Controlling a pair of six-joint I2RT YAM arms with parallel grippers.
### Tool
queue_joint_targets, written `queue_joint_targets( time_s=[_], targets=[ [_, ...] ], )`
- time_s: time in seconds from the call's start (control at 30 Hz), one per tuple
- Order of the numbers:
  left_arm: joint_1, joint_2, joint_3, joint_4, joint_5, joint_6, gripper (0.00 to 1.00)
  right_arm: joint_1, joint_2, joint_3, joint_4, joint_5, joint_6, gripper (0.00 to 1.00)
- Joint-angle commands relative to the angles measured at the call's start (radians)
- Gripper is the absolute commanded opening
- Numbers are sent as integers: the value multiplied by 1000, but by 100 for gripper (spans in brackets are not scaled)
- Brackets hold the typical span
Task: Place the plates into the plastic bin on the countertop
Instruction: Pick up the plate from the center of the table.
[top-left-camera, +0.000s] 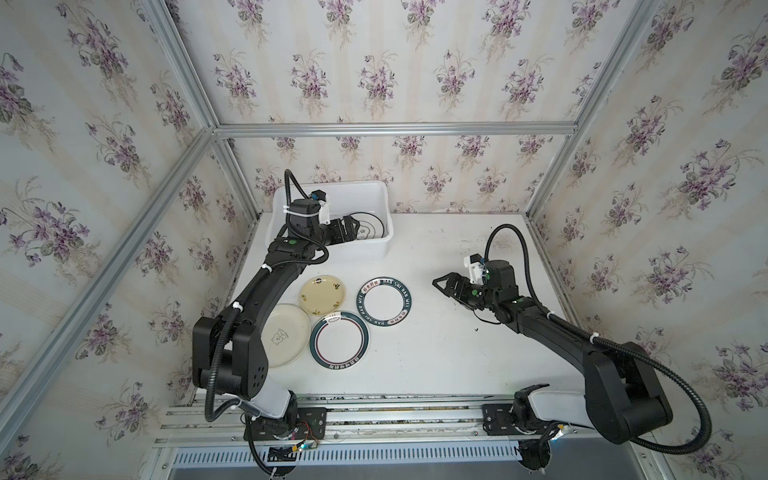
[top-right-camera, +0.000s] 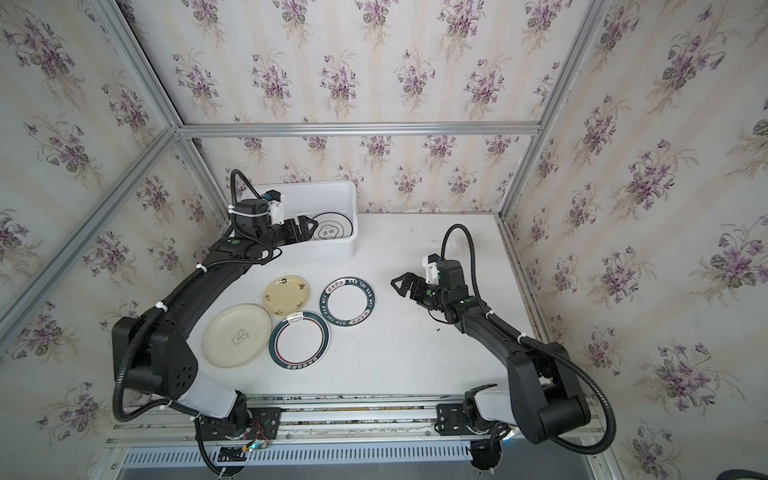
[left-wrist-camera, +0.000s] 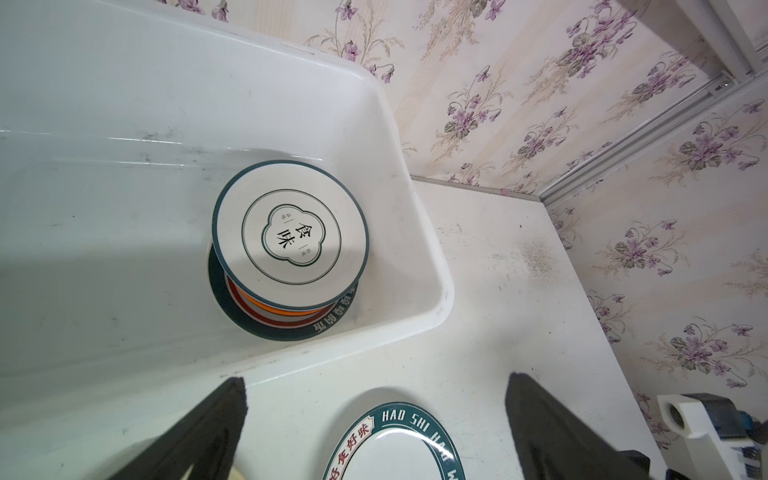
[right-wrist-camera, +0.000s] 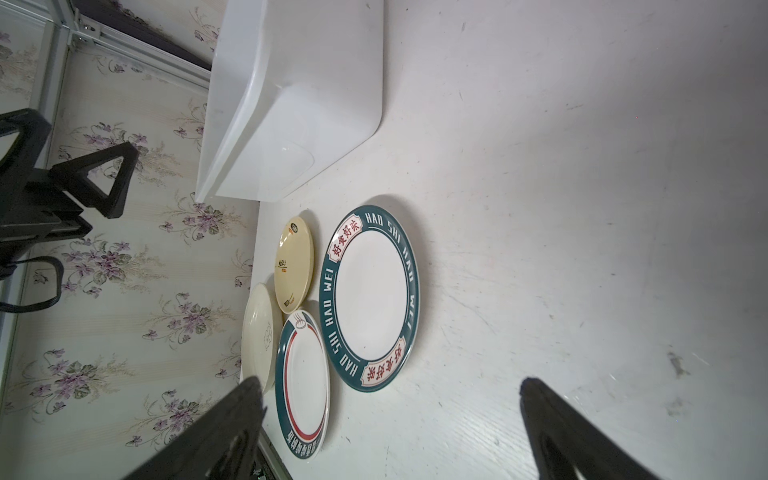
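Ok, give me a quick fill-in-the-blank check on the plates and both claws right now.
Outside the plastic bin, ____ plates lie on the countertop.
The left claw, raised at the bin, stands ____ and empty.
The lettered plate nearest the right claw reads HAO SHI HAO ____.
The right claw, also open, holds ____.
Missing words: four; open; WEI; nothing.
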Motion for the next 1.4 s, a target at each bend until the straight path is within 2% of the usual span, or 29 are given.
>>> queue_joint_targets(
  time_s=[0.0,0.27,0.7,0.97,1.37],
  targets=[
    [-6,-65,-59,54,-17,-4,100,4,30,15,66,-26,11,98],
    [-12,-230,-255,93,-77,-13,100,22,110,25,121,-42,23,98],
    [-17,-396,-410,137,-66,-43,100,41,241,45,219,-64,56,97],
    [-21,-435,-469,140,-67,-47,100,63,332,80,265,-64,73,92],
    [-24,-430,-481,156,-45,-55,100,91,417,111,291,-58,85,84]
  ],
)
